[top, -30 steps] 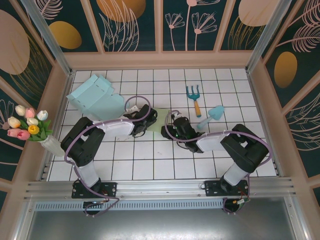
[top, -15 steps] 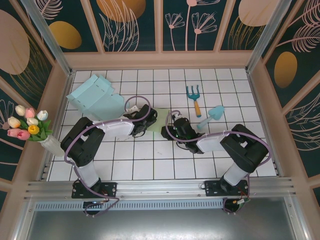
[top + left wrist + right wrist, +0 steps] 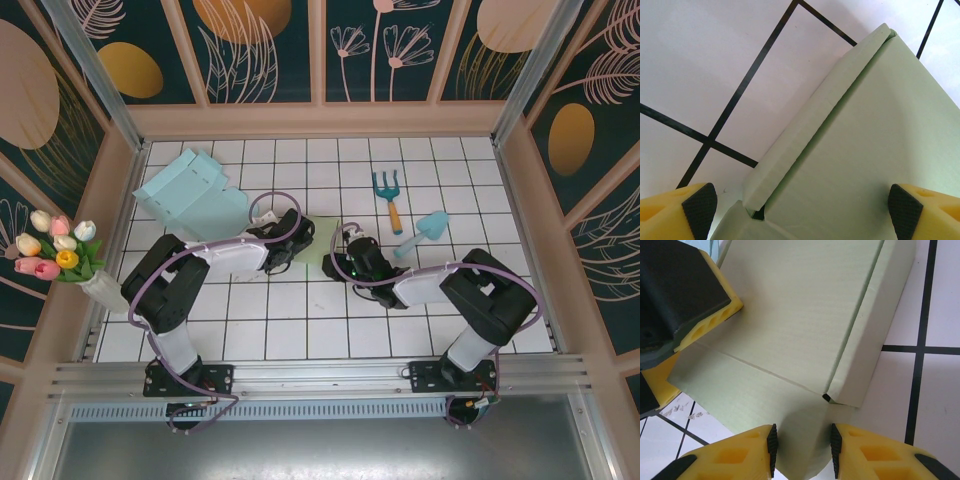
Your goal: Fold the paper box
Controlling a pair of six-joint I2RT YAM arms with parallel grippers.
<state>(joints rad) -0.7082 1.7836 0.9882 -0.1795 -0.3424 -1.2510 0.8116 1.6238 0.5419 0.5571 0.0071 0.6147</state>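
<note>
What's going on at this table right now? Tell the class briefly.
Two robot arms work on a pale green paper box at the middle of the tiled table. The left gripper stands wide open with the box between its fingers. The right gripper is partly open around a corner of the box. One side wall looks folded up. A light blue box, a rake and a scoop lie further back.

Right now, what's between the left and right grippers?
The pale green paper box, in the top view; the left gripper and right gripper flank it.
</note>
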